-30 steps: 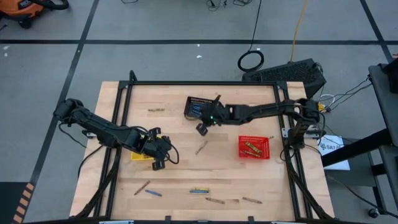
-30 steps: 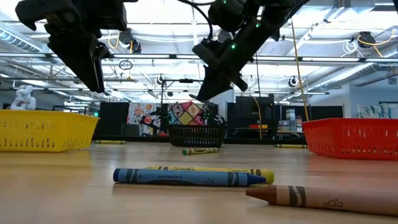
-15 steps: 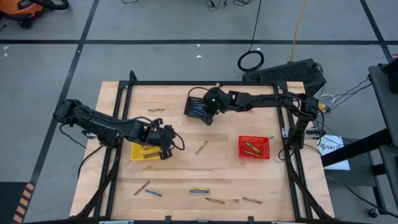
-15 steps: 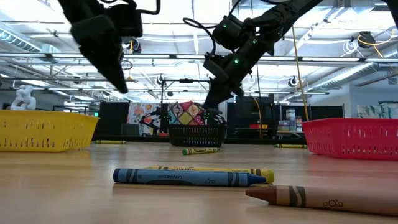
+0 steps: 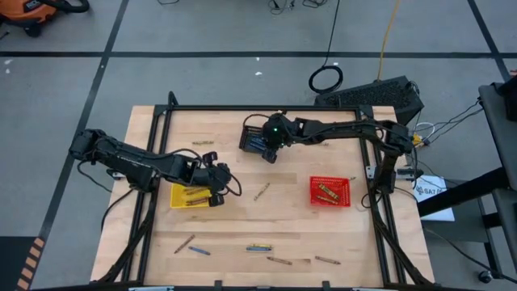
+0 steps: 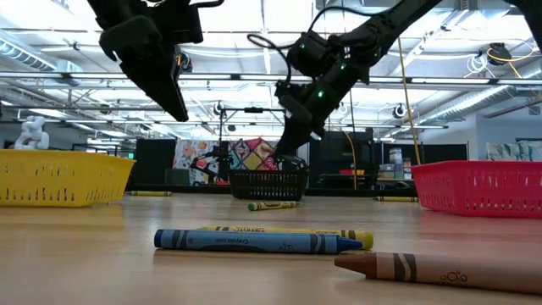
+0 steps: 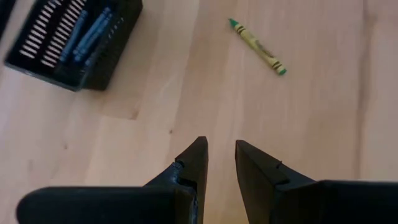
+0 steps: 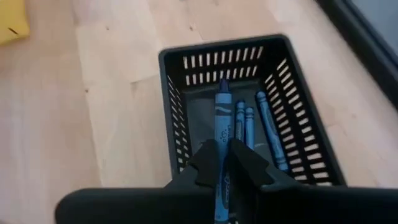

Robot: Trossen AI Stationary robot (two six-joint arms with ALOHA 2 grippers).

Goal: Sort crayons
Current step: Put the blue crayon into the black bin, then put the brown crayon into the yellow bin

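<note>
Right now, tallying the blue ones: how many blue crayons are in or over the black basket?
4: three lie in the black basket, namely crayon one, crayon two and crayon three; the fourth crayon is gripped by the right fingers above it. Others may be hidden.

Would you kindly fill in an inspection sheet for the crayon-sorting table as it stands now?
Surface: wooden table, bare wood between items.
Job's things: loose crayons along the near edge; one green crayon near the middle; blue crayons in the black basket; yellow basket and red basket also hold crayons.
Clutter: nothing seen.
Grippers: left gripper empty, fingers slightly apart, above the yellow basket's edge; right gripper over the black basket, holding a blue crayon.
Cables: coiled cable on the floor.
Surroundings: grey floor, workshop behind.
</note>
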